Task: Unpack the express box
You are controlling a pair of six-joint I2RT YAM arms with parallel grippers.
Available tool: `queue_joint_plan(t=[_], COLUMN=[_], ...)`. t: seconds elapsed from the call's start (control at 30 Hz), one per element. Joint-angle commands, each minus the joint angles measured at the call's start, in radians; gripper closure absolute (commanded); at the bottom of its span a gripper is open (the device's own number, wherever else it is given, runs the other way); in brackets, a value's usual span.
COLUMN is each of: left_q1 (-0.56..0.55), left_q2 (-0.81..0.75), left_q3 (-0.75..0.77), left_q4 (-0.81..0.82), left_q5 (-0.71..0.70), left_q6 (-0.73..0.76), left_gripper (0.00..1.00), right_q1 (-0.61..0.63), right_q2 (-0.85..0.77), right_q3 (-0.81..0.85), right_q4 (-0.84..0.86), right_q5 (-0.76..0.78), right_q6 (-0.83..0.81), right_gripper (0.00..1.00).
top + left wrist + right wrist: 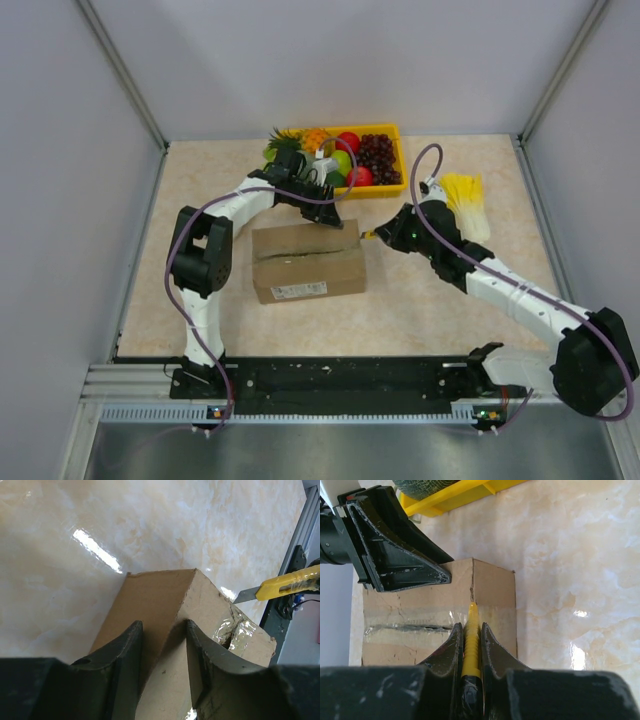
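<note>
The express box [308,265], brown cardboard with a white label [298,291] on its near side, lies in the middle of the table. Its clear top tape [405,626] shows a slit along the seam. My left gripper [335,222] straddles the box's far right top corner [192,572], its jaws part open over the cardboard there [163,625]. My right gripper [471,627] is shut on a yellow utility knife [471,612]. It sits just right of the box [385,236], and the knife's blade [245,595] points at the taped right end.
A yellow tray [395,185] of fruit stands just behind the box and the left wrist. A yellow and white brush-like thing [465,200] lies at the right behind the right arm. Grey walls close the table on three sides.
</note>
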Motion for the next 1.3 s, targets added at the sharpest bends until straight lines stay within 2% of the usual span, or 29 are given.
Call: queue_joint_plan(t=[0.0,0.37,0.43,0.53,0.7,0.83,1.0,1.17,1.2,1.23,1.27], left_q1=[0.009,0.009,0.009,0.007,-0.002,-0.02,-0.032,-0.043,-0.046,-0.048,-0.048], left_q2=[0.014,0.002,-0.007,-0.022,-0.039,0.001,0.027,0.03,0.03,0.034,0.039], left_q3=[-0.019,-0.015,-0.008,-0.013,-0.019,0.018,0.028,0.028,0.027,0.031,0.034], left_q4=[0.005,0.012,0.015,0.049,0.15,0.15,0.13,0.126,0.121,0.112,0.101], left_q5=[-0.105,-0.104,-0.079,-0.026,0.017,0.01,-0.003,-0.036,-0.044,-0.055,-0.07], left_q6=[0.014,-0.036,-0.04,-0.055,-0.106,-0.111,-0.108,-0.092,-0.085,-0.08,-0.078], left_gripper=[0.58,0.59,0.54,0.39,0.32,0.32,0.37,0.37,0.39,0.49,0.52], right_q1=[0.006,0.055,0.079,0.089,0.089,0.09,0.089,0.09,0.092,0.09,0.092], right_q2=[0.012,0.026,0.032,0.039,0.047,0.061,0.085,0.096,0.095,0.096,0.095], right_q3=[-0.001,-0.013,-0.016,-0.022,-0.01,0.008,0.033,0.045,0.05,0.05,0.05], right_q4=[0.059,0.007,-0.007,-0.009,-0.007,-0.004,-0.002,-0.002,-0.004,-0.006,-0.006], right_q5=[-0.037,-0.022,-0.008,0.005,0.033,0.036,0.022,0.015,0.018,0.021,0.021], right_q6=[0.0,-0.072,-0.084,-0.084,-0.096,-0.119,-0.136,-0.154,-0.154,-0.153,-0.153], right_gripper=[1.0,1.0,1.0,1.0,1.0,1.0,1.0,1.0,1.0,1.0,1.0])
